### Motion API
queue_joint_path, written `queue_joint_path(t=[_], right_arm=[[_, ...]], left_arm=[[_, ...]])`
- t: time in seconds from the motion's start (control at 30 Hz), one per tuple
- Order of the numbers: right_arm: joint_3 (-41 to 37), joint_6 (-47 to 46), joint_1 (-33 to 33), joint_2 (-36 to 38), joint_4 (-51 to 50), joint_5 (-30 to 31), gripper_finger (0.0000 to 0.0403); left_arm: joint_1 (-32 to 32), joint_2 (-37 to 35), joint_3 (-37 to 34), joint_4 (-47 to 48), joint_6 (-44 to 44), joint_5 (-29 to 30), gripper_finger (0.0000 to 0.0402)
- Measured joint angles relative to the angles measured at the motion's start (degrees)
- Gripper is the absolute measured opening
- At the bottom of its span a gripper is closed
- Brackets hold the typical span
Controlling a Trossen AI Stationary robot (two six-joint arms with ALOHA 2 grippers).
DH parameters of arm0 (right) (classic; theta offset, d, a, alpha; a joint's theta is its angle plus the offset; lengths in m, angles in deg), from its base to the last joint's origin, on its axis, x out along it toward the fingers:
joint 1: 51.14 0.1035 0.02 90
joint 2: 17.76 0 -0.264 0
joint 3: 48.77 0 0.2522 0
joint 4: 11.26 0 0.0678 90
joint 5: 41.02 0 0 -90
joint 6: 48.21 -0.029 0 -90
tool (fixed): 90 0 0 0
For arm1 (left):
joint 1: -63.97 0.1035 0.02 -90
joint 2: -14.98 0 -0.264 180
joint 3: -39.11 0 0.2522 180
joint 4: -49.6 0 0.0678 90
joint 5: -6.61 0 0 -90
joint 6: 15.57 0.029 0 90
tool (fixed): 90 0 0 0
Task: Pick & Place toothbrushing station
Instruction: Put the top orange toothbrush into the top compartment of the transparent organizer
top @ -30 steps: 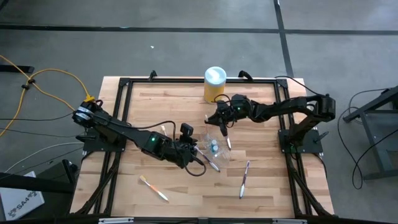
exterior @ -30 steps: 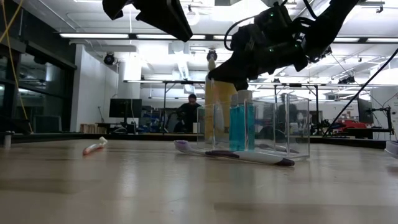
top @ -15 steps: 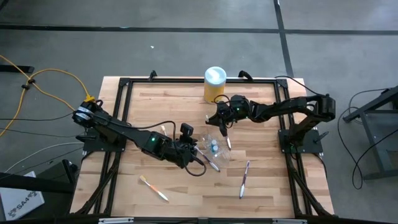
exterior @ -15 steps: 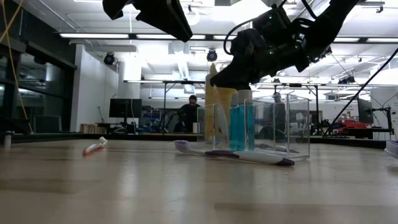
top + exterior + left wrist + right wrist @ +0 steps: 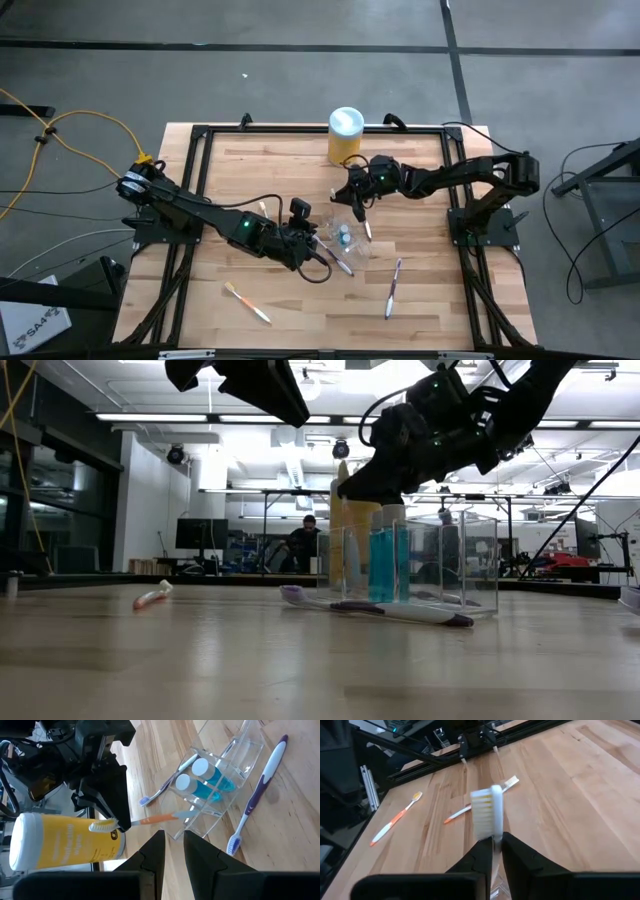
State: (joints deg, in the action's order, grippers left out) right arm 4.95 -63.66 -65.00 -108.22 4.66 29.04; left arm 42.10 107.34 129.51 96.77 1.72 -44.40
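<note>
A clear plastic holder (image 5: 342,235) stands mid-table with two blue tubes (image 5: 200,780) upright in it; the low view (image 5: 420,555) shows it too. A white-and-purple toothbrush (image 5: 162,787) lies on the table behind it. My right gripper (image 5: 357,200) is above the holder, shut on an orange toothbrush (image 5: 150,820). My left gripper (image 5: 310,238) hovers slightly open and empty just left of the holder, well above the table. A purple toothbrush (image 5: 380,610) lies by the holder's near side. My right gripper pinches the orange toothbrush's neck (image 5: 492,840), just below the white bristle head (image 5: 487,812), between its two fingers. The brush is lifted clear and slants down from the fingers. Its handle end (image 5: 187,813) reaches the holder's end compartment.
A yellow canister with a white lid (image 5: 344,135) stands at the far edge behind the holder. Loose toothbrushes lie on the table: an orange one near the front left (image 5: 247,302), a purple one at the front right (image 5: 393,288), and another at left centre (image 5: 480,800).
My right gripper has eased down a little toward the clear holder, keeping hold of the orange toothbrush.
</note>
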Motion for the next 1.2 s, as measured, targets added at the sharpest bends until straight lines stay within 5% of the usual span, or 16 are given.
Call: queue_joint_path(t=[0.43,1.03,1.2], right_arm=[[0.0,-0.07,0.02,0.02,-0.85,0.15,0.0093],[0.12,-2.5,-1.43,0.09,-5.95,-0.96,0.0106],[0.09,-4.4,-3.13,0.13,-8.74,-5.79,0.0121]], left_arm=[[0.0,0.0,0.0,0.01,-0.42,-0.04,0.0064],[0.44,0.0,0.0,3.06,-3.8,-2.7,0.0064],[0.42,0.0,0.0,3.89,-3.52,-1.78,0.0064]])
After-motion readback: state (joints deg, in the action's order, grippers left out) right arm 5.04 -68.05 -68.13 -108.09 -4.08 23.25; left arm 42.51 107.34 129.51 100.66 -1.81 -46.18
